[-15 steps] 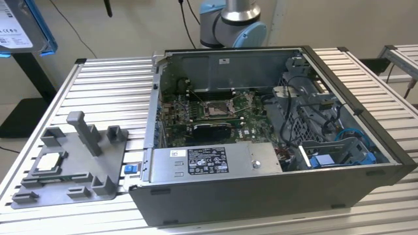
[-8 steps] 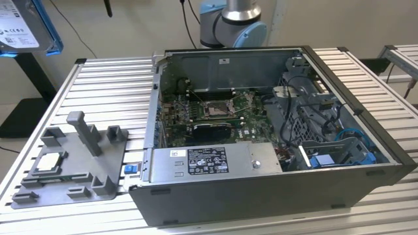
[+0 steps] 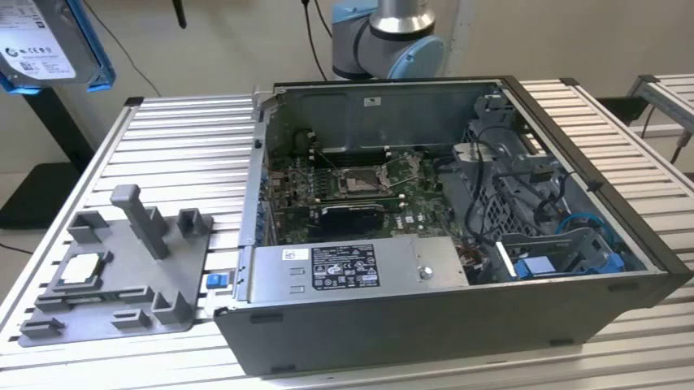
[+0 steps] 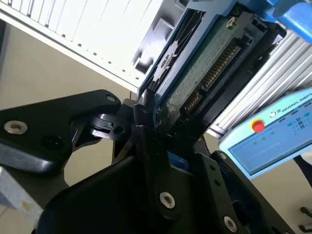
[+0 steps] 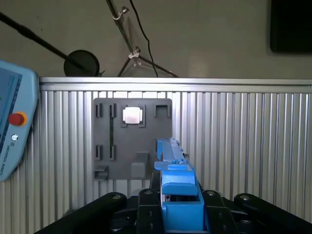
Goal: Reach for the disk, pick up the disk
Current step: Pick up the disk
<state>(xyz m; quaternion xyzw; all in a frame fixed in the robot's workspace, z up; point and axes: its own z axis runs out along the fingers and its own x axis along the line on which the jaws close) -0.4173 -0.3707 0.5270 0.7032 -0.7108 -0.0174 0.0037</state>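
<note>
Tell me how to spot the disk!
Find the big open computer case on the ribbed metal table, then look to the exterior view's far upper left corner. There the disk hangs in the air, a flat silver-grey slab with a white label and a blue frame, unlike the small bare silver chip lying on the grey tray.

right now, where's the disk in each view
exterior view: disk in the upper corner on the exterior view's left, high above the ribbed table
second wrist view: disk's circuit-board side, clamped in the gripper
first wrist view: disk edge-on, before the grey fixture plate
shared landmark: the ribbed table
</note>
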